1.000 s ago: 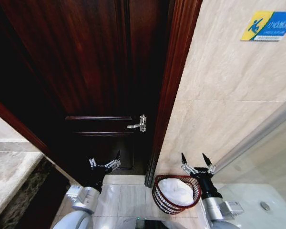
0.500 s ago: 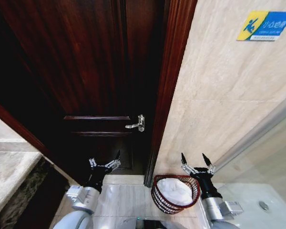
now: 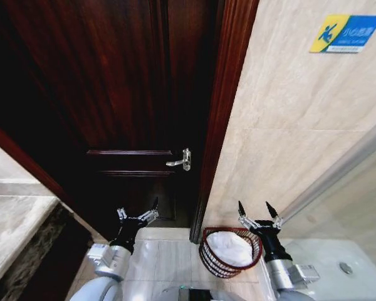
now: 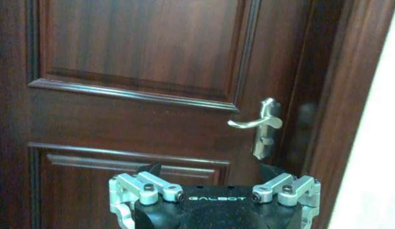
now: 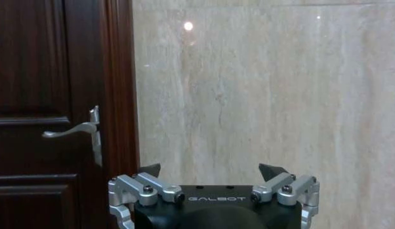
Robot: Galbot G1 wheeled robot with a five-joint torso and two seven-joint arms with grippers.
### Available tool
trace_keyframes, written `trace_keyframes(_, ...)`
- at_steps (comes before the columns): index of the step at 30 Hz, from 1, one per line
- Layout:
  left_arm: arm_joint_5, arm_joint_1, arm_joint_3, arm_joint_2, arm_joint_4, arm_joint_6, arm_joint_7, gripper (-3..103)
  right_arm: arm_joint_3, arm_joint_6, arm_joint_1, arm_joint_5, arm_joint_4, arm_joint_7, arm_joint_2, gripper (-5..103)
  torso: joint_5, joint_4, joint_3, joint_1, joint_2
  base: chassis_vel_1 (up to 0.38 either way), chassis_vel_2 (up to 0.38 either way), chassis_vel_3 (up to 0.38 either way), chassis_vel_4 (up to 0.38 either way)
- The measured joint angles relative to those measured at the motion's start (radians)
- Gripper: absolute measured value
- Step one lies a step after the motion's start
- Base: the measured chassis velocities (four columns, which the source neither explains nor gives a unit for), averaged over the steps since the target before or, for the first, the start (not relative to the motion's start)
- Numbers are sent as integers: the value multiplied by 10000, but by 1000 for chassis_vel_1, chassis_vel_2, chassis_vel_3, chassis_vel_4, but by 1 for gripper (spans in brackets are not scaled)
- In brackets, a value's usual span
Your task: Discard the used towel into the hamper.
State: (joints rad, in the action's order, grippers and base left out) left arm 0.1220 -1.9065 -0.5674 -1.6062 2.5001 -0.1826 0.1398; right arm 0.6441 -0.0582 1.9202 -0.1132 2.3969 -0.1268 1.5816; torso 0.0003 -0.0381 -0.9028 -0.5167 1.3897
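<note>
The hamper [image 3: 208, 254], a small round dark reddish-brown wire basket, stands on the floor at the foot of the beige wall, just right of the door frame. A white towel [image 3: 230, 248] lies inside it. My right gripper [image 3: 259, 213] is raised just right of the hamper's rim, open and holding nothing. It also appears as the right gripper [image 5: 210, 171] facing the wall in its wrist view. My left gripper [image 3: 138, 210] is raised in front of the dark door, open and holding nothing. The left gripper [image 4: 210, 170] faces the door panel in its own view.
A dark wooden door [image 3: 113, 94] with a silver lever handle [image 3: 180, 162] is shut ahead. The door frame [image 3: 229, 94] meets a beige tiled wall [image 3: 301, 125] bearing a blue and yellow sign [image 3: 346, 32]. A stone counter edge [image 3: 19, 232] lies at left, a white fixture [image 3: 338, 263] at right.
The whole head view has shifted slightly, so the camera moved. Both grippers keep the same pose, and the towel stays in the hamper.
</note>
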Motion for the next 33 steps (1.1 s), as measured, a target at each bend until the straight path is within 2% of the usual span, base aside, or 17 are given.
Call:
trace_keyframes(5,0,0,1,-1,-1,0,0,100,1,0,0,0,-2,0,-1,100,2,1,0,3,1,211,-214,-213,227)
trace_keyframes(6,0,0,-1,1,-1,0,0,100,0,-1,0,0,-1,0,0,100,-12,-1,1,3,2,235,-254,-242,245)
trace_keyframes(9,0,0,-1,-1,1,0,0,100,0,-1,0,0,-2,-1,-1,100,5,-1,1,4,3,249,-233,-233,243)
trace_keyframes(11,0,0,0,0,0,0,0,100,1,-1,0,0,-2,-1,-1,100,-11,2,1,2,2,246,-245,-239,241)
trace_keyframes(13,0,0,0,0,1,0,0,100,0,-1,1,0,-3,-1,-1,100,4,2,1,4,3,244,-229,-252,246)
trace_keyframes(15,1,0,-1,0,0,0,0,100,1,-2,0,0,-2,-1,-1,100,-7,0,1,3,3,254,-279,-237,251)
trace_keyframes(20,0,0,0,0,0,0,0,100,1,-1,1,0,-3,-1,-1,100,-1,1,1,5,3,250,-242,-229,228)
trace_keyframes(33,1,0,0,0,0,0,0,100,0,-1,-1,0,-2,0,-1,100,-4,0,0,0,1,139,-144,-147,142)
